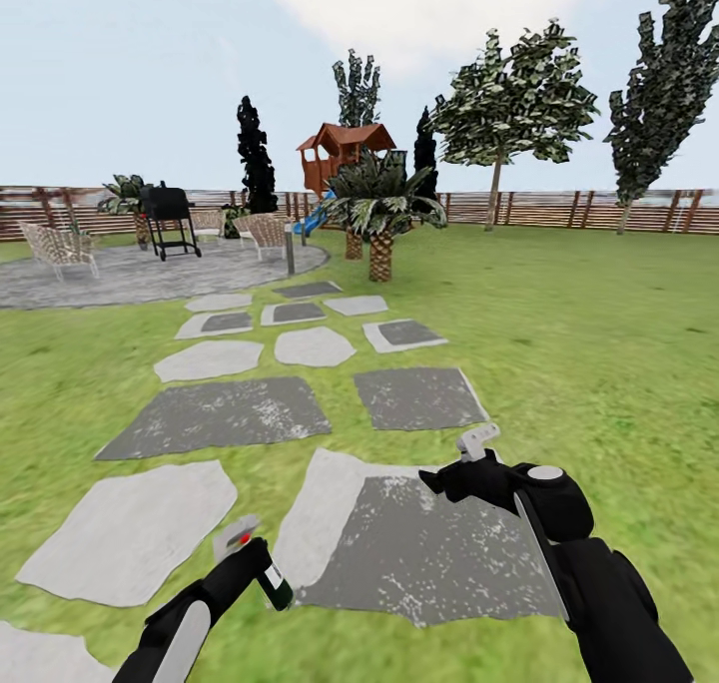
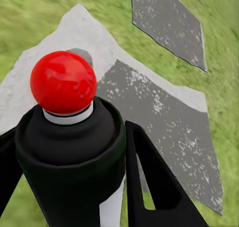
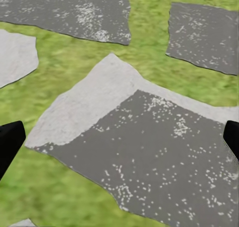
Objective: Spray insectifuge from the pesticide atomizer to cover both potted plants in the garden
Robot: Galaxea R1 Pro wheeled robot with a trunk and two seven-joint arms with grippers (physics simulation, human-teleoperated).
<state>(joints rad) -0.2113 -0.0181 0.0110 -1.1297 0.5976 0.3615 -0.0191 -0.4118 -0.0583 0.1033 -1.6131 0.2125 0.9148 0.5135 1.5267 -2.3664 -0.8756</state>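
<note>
My left gripper (image 1: pixel 250 566) is shut on the pesticide atomizer (image 1: pixel 270 581), a small dark green bottle with a white label and a red tip, held low at the head view's bottom left. The left wrist view shows the atomizer (image 2: pixel 63 81) close up, red tip foremost, with black fingers (image 2: pixel 154 187) against its sides. My right gripper (image 1: pixel 462 466) hangs open and empty over a grey stepping stone (image 1: pixel 419 553); its fingertips (image 3: pixel 10 142) stand wide apart in the right wrist view. I am on the garden lawn (image 1: pixel 599 343). The potted plants and insectifuge are out of view.
Stepping stones (image 1: pixel 225 413) lead ahead to a round gravelly patio (image 1: pixel 130 274) with a black grill (image 1: pixel 168 219), chairs (image 1: pixel 60 247) and a grey bollard lamp (image 1: pixel 290 249). A palm (image 1: pixel 380 214), a wooden playhouse (image 1: pixel 345 154), trees and a fence (image 1: pixel 559 209) stand beyond.
</note>
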